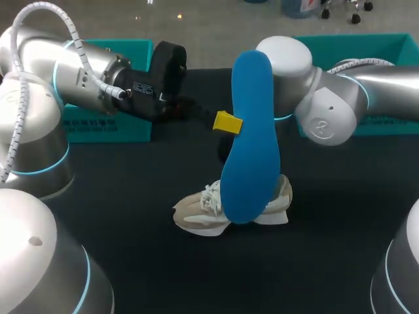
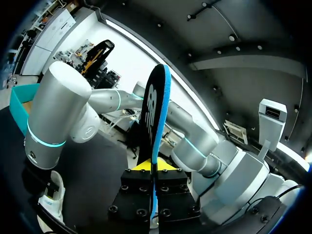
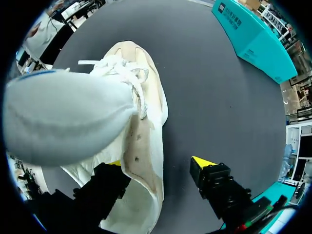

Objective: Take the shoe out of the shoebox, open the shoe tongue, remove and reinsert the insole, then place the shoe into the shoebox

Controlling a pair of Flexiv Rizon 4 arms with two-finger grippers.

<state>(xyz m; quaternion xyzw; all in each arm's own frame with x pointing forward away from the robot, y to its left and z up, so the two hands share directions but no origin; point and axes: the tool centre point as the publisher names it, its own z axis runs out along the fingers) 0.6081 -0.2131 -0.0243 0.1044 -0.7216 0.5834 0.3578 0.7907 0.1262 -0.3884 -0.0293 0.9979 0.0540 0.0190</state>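
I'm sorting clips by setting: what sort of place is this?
Probably a robot lab test bench: over a black table, the left gripper holds a blue insole upright above a pale shoe, with a teal shoebox behind.

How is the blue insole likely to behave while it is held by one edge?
The insole stands nearly straight in the left gripper, pinched at one edge, so it is probably light and fairly stiff. Seen edge-on from the left wrist it looks thin, so it may well bend if pushed against the shoe. Its broad face might swing in the pinch.
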